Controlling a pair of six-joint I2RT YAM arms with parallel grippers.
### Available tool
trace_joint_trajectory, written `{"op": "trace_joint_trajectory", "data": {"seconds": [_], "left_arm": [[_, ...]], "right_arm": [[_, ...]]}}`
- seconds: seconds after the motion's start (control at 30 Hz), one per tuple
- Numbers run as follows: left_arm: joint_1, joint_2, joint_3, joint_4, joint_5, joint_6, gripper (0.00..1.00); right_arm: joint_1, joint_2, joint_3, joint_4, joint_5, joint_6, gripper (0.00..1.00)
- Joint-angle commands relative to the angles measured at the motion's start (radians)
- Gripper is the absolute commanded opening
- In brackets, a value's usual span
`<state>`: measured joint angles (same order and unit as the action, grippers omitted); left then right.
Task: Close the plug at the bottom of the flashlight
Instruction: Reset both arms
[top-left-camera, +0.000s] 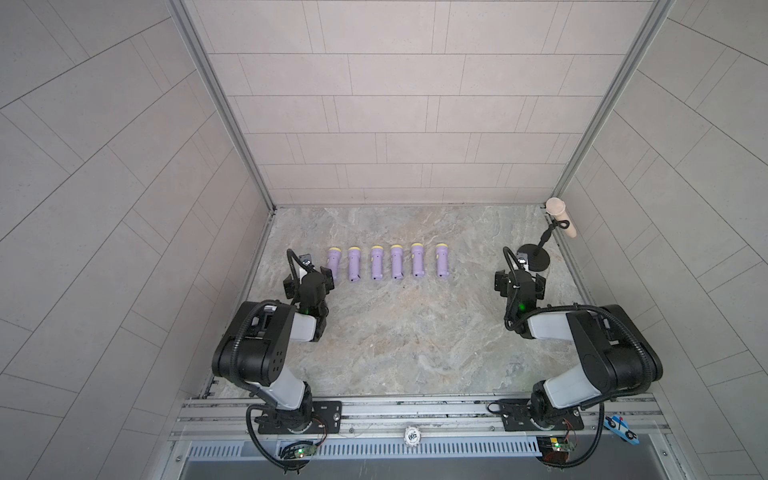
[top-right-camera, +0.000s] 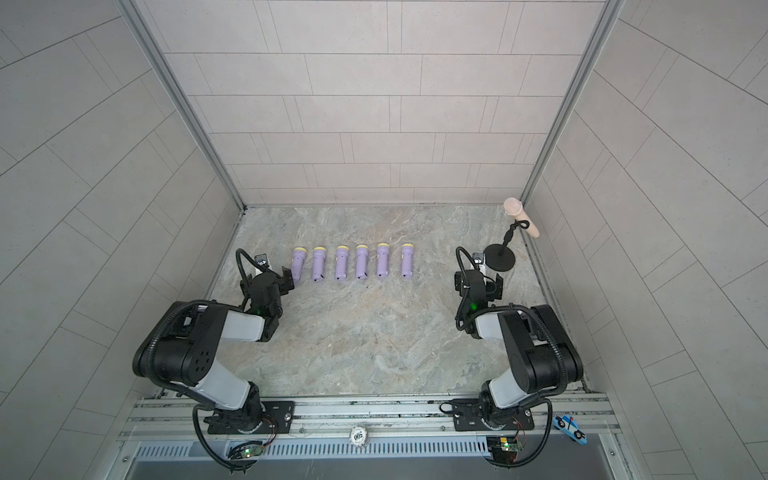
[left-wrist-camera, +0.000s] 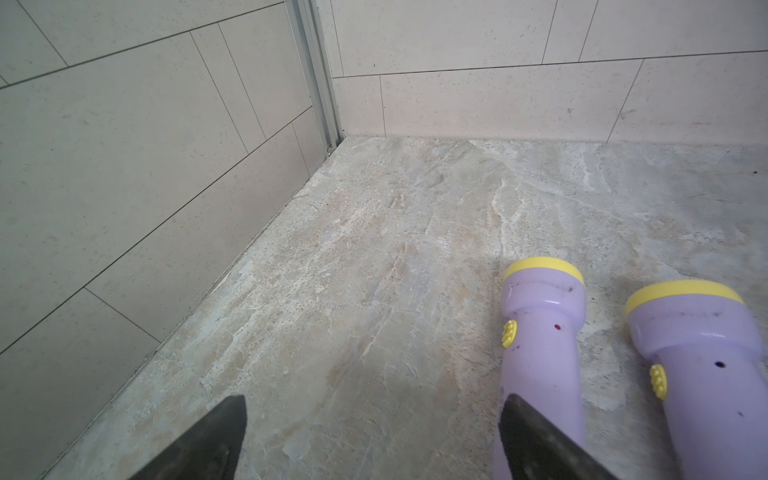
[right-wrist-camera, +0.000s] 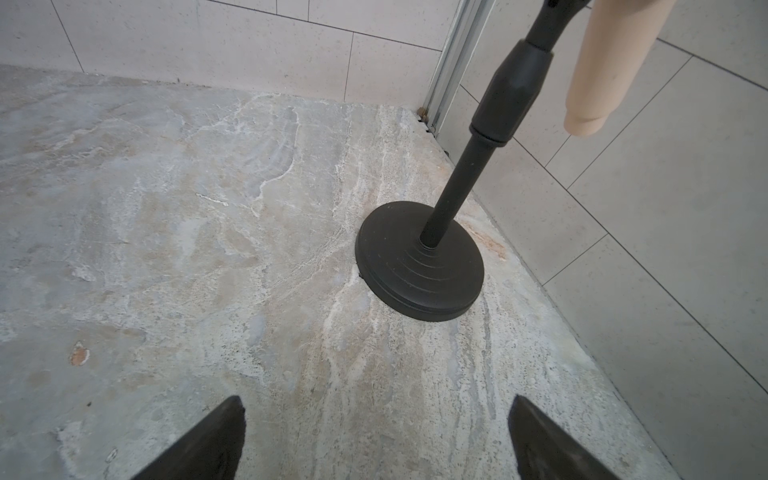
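Two sets of jaws, and both are spread wide with nothing in them. The left jaws show as two dark fingertips (left-wrist-camera: 216, 440) in the left wrist view. One hangs over bare counter (left-wrist-camera: 353, 270); the other sits right in front of the end flashlight (left-wrist-camera: 540, 353), and I cannot tell if they touch. The right jaws hang over bare counter near a round black stand (right-wrist-camera: 419, 262).

Six flashlights (top-left-camera: 376, 263) lie in a straight row near the back of the counter, with small gaps between them. Their yellow heads point at the back wall (top-left-camera: 415, 104) and their bottom ends point toward the front. The plugs are too small for me to see.

The left side wall (left-wrist-camera: 124, 166) is close to the left jaws. The stand and the right side wall (right-wrist-camera: 665, 208) crowd the right jaws. The middle of the counter is big and bare.

Each flashlight is a smooth purple tube with a fatter head and a bumpy yellow button (left-wrist-camera: 509, 333). The counter looks like grey and tan stone with wavy streaks. The walls are flat pale tiles. The stand has a ridged disc foot and a thin pole.
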<state>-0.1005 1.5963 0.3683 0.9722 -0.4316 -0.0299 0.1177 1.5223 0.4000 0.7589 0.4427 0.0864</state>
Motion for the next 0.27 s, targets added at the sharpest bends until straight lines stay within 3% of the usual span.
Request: {"op": "trace_joint_trajectory", "data": {"seconds": [0.0,0.13,0.23], "left_arm": [[0.001,0.002,0.017,-0.008,-0.009,-0.003,1.0],[0.057,-0.004,0.047,-0.084,0.249,0.015,1.0],[0.059,-0.015,0.025,-0.052,0.256,0.02,1.0]], "right_arm": [[0.002,-0.012,0.012,0.009,0.016,0.004,1.0],[0.0,-0.011,0.012,0.009,0.015,0.003,1.0],[0.001,-0.011,0.012,0.008,0.016,0.004,1.0]]}}
